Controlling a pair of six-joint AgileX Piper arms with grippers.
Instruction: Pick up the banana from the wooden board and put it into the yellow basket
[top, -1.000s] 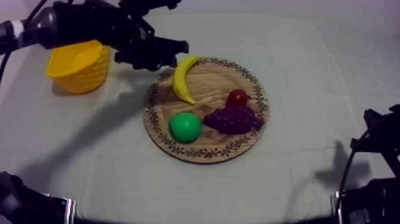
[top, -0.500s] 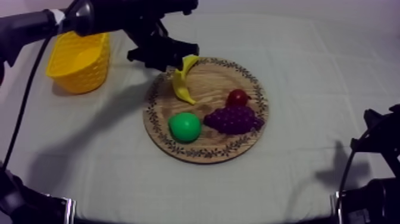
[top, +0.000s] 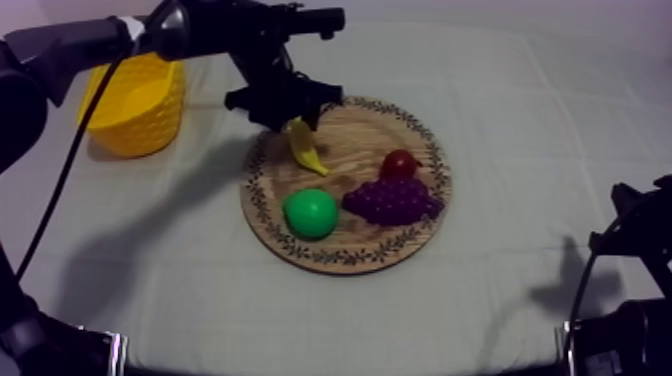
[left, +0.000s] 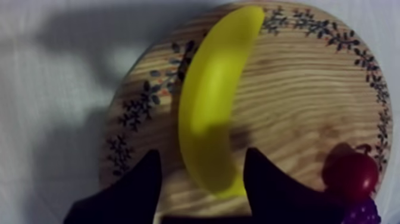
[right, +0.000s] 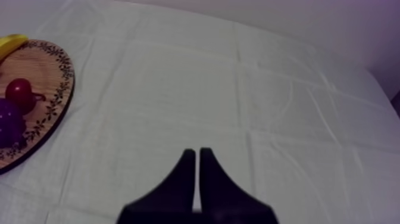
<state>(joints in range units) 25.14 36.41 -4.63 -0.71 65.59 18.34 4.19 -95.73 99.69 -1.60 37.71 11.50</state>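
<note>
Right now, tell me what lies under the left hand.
The banana lies under the left hand, on the wooden board, between its open fingers. From above, the hand covers the banana's upper end; the wood directly beneath the banana is hidden.

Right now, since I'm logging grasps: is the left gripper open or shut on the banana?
Open: the left gripper straddles the banana, fingers apart, bare wooden board showing between one finger and it.
</note>
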